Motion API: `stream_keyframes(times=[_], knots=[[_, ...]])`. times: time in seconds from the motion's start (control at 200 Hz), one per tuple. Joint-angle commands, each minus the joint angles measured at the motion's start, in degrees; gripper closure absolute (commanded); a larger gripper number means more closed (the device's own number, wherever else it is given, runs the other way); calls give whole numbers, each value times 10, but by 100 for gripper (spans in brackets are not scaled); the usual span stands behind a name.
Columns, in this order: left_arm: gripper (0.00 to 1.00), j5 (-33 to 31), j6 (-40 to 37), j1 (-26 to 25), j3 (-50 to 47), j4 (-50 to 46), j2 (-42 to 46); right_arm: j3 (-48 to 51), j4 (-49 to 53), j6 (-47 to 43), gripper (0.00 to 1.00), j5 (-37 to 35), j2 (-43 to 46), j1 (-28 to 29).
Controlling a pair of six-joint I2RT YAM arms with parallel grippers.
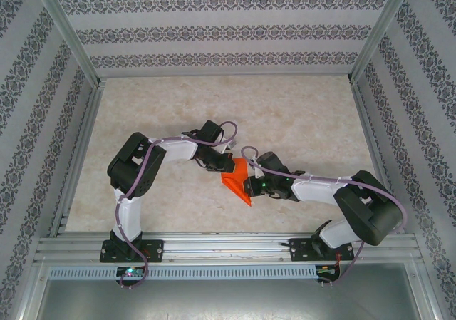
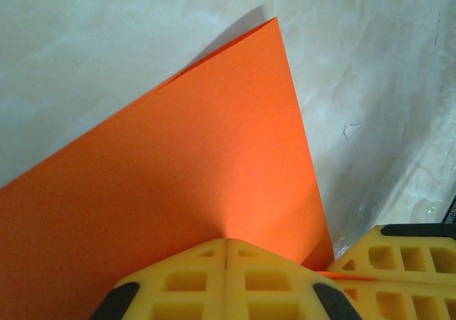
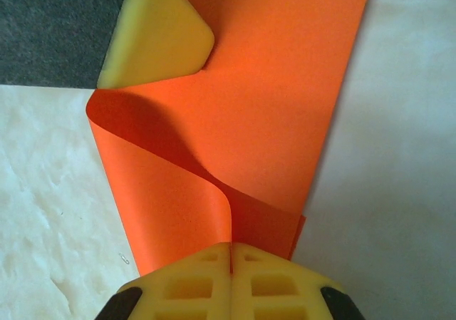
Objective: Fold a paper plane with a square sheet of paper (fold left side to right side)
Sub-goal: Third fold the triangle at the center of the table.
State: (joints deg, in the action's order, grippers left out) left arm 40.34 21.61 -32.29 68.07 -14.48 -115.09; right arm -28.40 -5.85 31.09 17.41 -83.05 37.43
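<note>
The main danger now, as I judge it, is a crooked fold. The square sheet of paper (image 1: 237, 181) is bent over in a loose curl and not yet pressed flat, so if one arm moves more than the other, the edges will not meet and the crease will run askew. The paper is thin, so a pull in opposite directions could also tear it or drag it out of a grip. The left fingers (image 2: 221, 259) are fully closed and press down on top of the sheet, well in from its border. The right fingers (image 3: 226, 263) are also fully closed, at the place where the curled layer comes down on the lower layer. The two pairs of fingers are just beside each other. The sheet is near the middle of the worktop (image 1: 214, 106), somewhat toward its near edge, between the arms.
</note>
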Motion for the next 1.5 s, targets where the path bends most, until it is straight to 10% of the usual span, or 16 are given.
stream_keyframes(times=[0.0,1.494], knots=[[95,-15,-13,-11,1,-35,-23,-13,4,-15,100,-5,-5,-7],[80,-74,24,18,-22,13,125,6,20,14,100,-8,-48,-9]])
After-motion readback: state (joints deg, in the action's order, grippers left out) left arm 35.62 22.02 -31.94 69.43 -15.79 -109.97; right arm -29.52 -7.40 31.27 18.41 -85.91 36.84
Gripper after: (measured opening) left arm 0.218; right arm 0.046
